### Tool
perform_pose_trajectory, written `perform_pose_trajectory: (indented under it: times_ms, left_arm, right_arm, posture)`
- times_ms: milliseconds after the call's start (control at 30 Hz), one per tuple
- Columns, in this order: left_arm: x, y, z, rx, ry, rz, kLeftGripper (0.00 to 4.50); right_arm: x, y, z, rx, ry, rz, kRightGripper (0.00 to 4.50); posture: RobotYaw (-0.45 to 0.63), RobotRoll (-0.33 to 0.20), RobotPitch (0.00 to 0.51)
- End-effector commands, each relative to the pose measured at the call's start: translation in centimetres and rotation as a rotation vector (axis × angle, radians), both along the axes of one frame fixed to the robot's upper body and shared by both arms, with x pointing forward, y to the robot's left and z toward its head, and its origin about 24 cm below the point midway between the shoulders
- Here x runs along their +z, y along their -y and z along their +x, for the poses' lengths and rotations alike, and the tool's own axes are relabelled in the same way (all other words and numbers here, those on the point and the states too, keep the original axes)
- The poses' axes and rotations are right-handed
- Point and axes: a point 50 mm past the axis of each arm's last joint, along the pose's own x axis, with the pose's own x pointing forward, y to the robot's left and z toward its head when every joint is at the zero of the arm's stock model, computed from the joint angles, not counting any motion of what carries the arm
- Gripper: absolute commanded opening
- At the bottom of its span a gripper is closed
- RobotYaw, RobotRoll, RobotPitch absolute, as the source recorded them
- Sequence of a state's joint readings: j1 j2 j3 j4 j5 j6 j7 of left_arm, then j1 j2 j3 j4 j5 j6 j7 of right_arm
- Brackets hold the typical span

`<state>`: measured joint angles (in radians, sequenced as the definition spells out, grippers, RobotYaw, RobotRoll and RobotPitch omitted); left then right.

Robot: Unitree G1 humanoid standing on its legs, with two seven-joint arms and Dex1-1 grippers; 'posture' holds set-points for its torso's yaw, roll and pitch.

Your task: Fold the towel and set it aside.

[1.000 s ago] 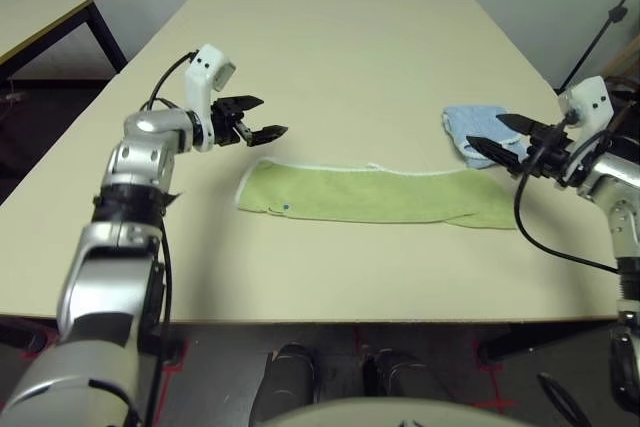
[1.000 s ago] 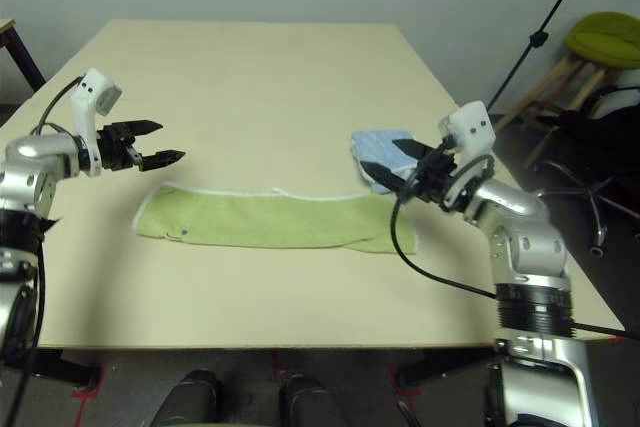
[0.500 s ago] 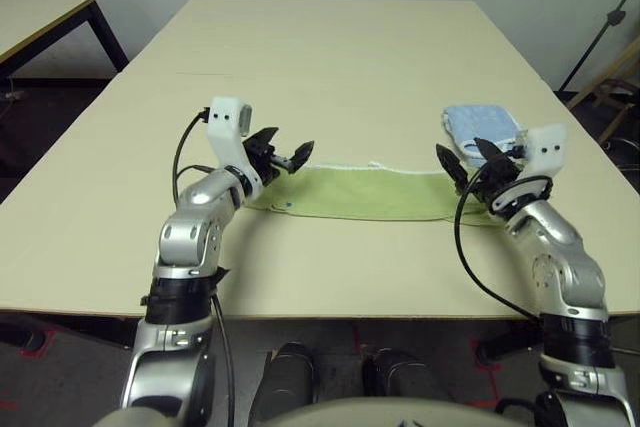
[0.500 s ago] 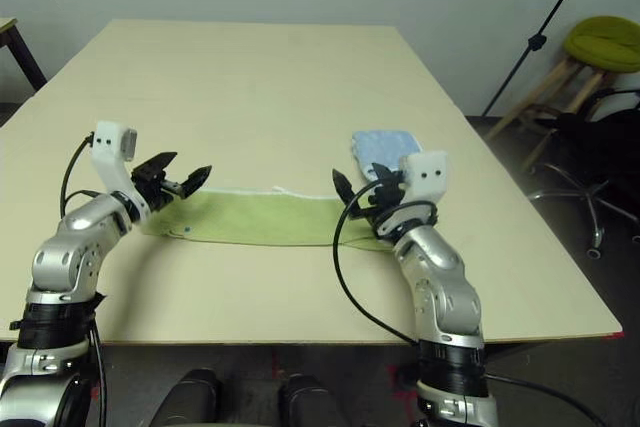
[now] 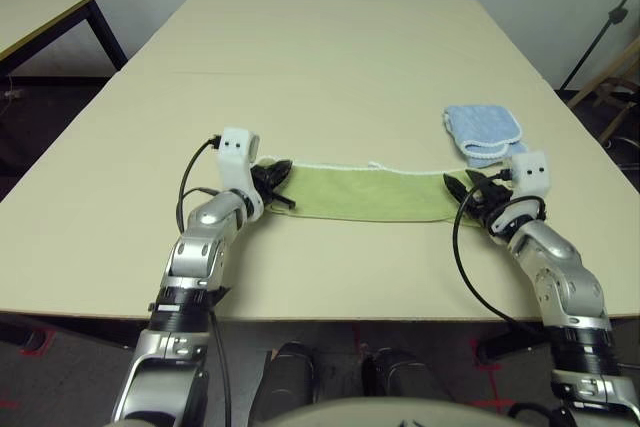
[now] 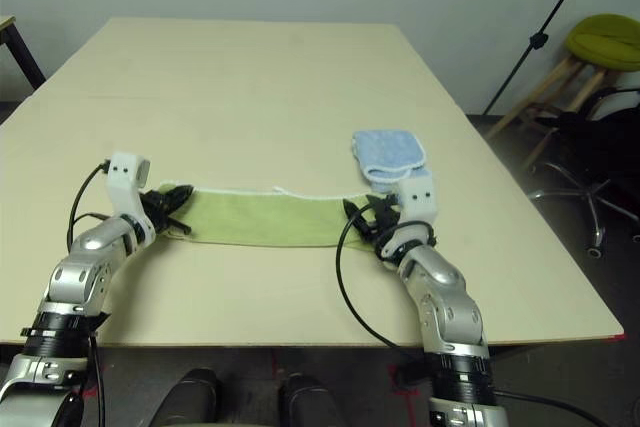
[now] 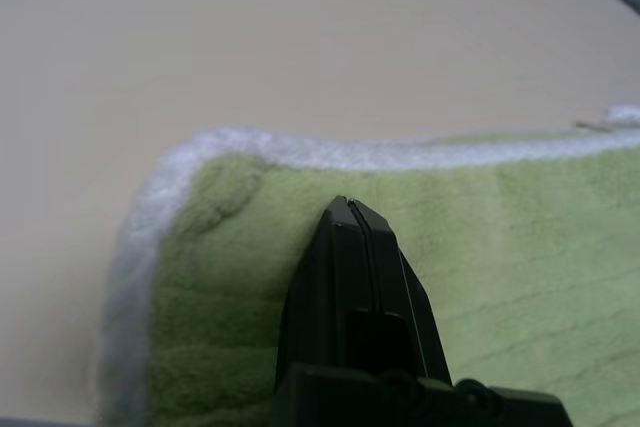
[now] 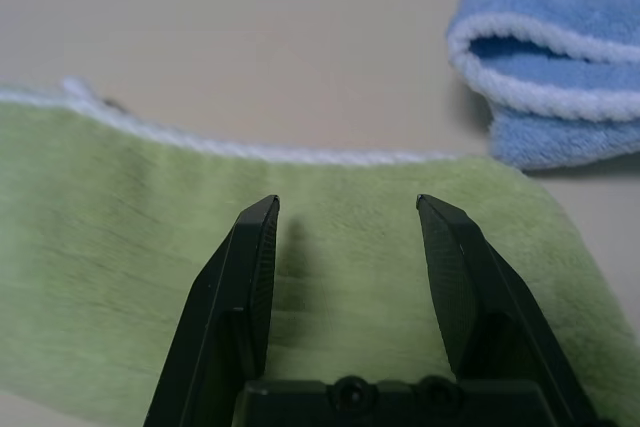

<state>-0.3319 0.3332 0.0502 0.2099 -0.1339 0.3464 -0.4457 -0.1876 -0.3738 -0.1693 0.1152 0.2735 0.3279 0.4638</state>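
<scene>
I am viewing the towel (image 5: 360, 192) lying flat as a long strip across the counter (image 5: 330, 67), with the blue cloth (image 5: 482, 132) just beside its end at 2 o'clock. The left gripper (image 7: 352, 222) is resting on the towel's 9 o'clock end, fingers pressed together; whether fabric is caught between them, I cannot tell. The right gripper (image 8: 345, 217) is standing spread over the 3 o'clock end. Risk: lifting now could drop the right end, or snag the blue cloth.
</scene>
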Motion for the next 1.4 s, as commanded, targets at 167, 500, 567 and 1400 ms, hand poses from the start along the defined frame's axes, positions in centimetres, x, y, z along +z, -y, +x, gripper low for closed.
perform_pose_trajectory:
  times_ms: [167, 500, 567, 1400]
  left_arm:
    - [-1.7, -1.6, 0.3, 0.016, -0.026, 0.088, 0.04]
    - [-0.8, -4.0, 1.0, 0.024, -0.019, 0.104, 0.04]
    - [-0.5, -4.1, 1.0, 0.019, -0.012, 0.101, 0.04]
    - [10.5, -6.7, 0.0, -0.626, 0.104, 0.034, 4.49]
  right_arm:
    - [-1.5, 2.2, 0.3, -0.016, -0.062, -0.086, 2.78]
    - [-0.5, 4.7, 0.7, -0.005, -0.036, -0.086, 2.78]
    - [-0.2, 4.8, 0.7, 0.004, -0.026, -0.073, 2.78]
    - [8.5, 6.6, -5.4, -0.113, -0.417, 0.556, 4.5]
  posture:
    - [0.06, 0.0, 0.084]
    - [0.05, 0.0, 0.085]
    - [0.05, 0.0, 0.085]
    - [0.02, 0.0, 0.113]
